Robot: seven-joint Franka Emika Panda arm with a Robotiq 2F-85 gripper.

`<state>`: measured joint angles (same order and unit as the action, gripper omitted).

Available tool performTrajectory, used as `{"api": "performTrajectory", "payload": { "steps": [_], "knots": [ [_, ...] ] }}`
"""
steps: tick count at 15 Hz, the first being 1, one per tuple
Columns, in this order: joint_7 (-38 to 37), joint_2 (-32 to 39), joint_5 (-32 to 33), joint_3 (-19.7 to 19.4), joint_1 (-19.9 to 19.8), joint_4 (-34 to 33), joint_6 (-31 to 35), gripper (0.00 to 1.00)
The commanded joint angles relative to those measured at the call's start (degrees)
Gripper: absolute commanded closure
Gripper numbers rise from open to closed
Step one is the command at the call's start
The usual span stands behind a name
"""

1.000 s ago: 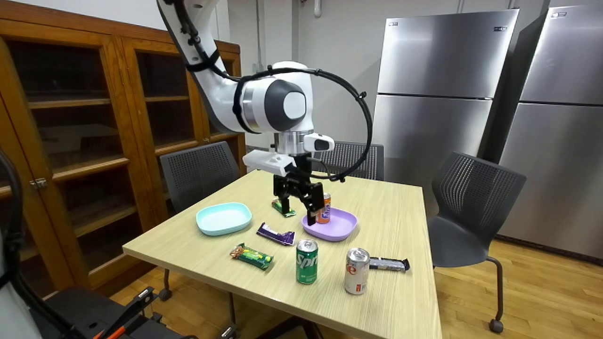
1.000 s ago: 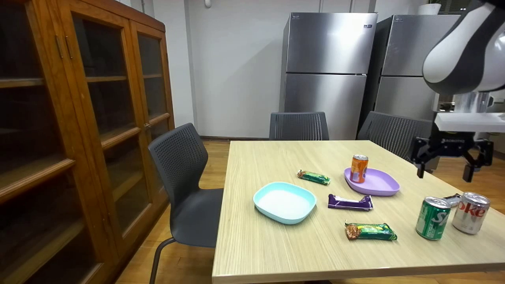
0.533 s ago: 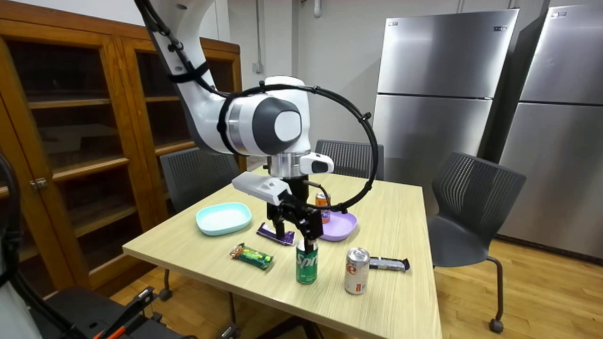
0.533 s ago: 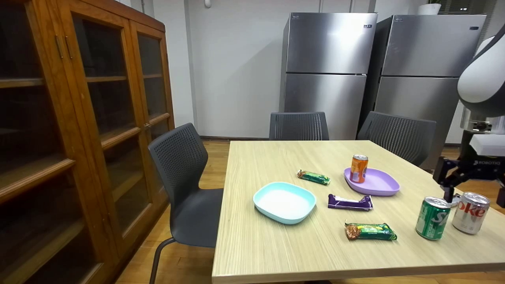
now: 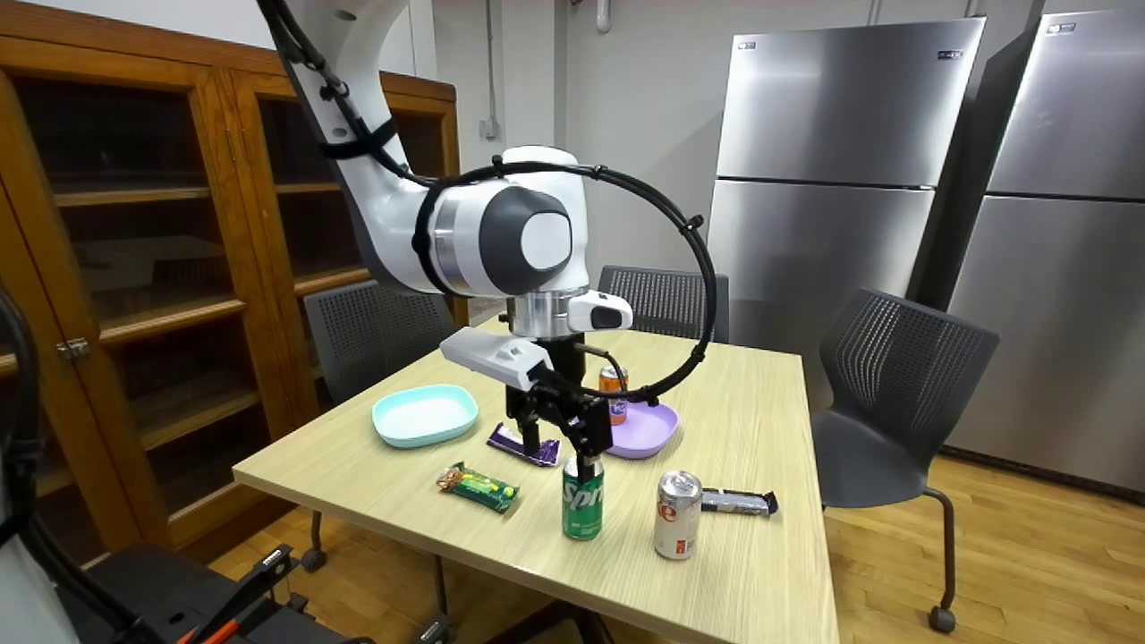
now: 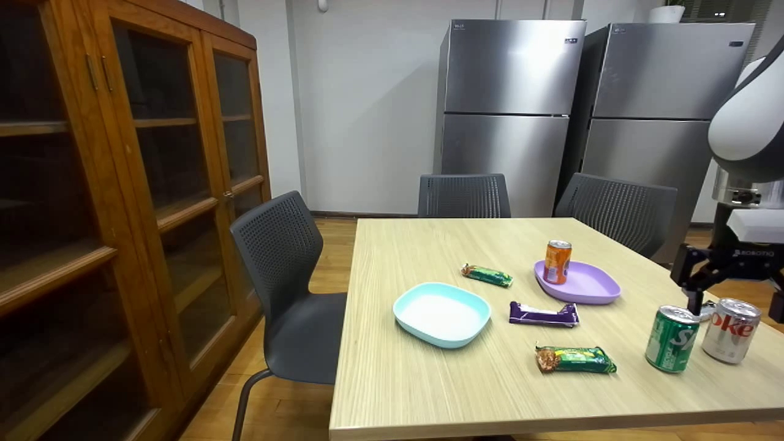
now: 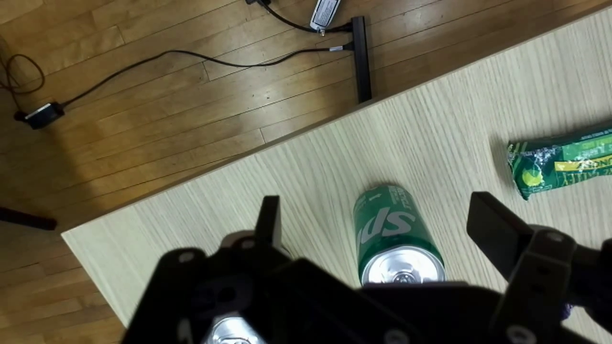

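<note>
My gripper is open and empty, low over the table's near part. It also shows at the right edge in an exterior view. In the wrist view its two fingers stand wide apart, with a green Sprite can between them, touching neither as far as I can see. The upright can shows in both exterior views; a finger hides part of its top in one of them. A silver Diet Coke can stands upright beside it, mostly hidden by the gripper in the wrist view.
A purple plate holds an orange can. A light blue plate, a purple-wrapped bar and green-wrapped bars lie on the table. A silver-and-black bar lies behind the Coke can. Chairs surround the table.
Over the last second, my open gripper has moved from near the purple plate down and toward the Sprite can. In the last half second it has barely moved. The objects have stayed in place.
</note>
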<state>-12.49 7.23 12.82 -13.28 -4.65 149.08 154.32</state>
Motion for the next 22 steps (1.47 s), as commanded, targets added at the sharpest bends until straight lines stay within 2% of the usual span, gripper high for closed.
{"api": "performTrajectory", "payload": {
  "steps": [1,13,22],
  "knots": [
    [1.58,1.59,-1.18,1.35,-0.68,-0.25,1.65,0.0],
    [3.2,10.46,-4.95,2.21,-0.61,-4.86,8.11,0.0],
    [9.28,16.58,-13.31,5.54,-3.56,-11.06,8.54,0.0]
  ]
}}
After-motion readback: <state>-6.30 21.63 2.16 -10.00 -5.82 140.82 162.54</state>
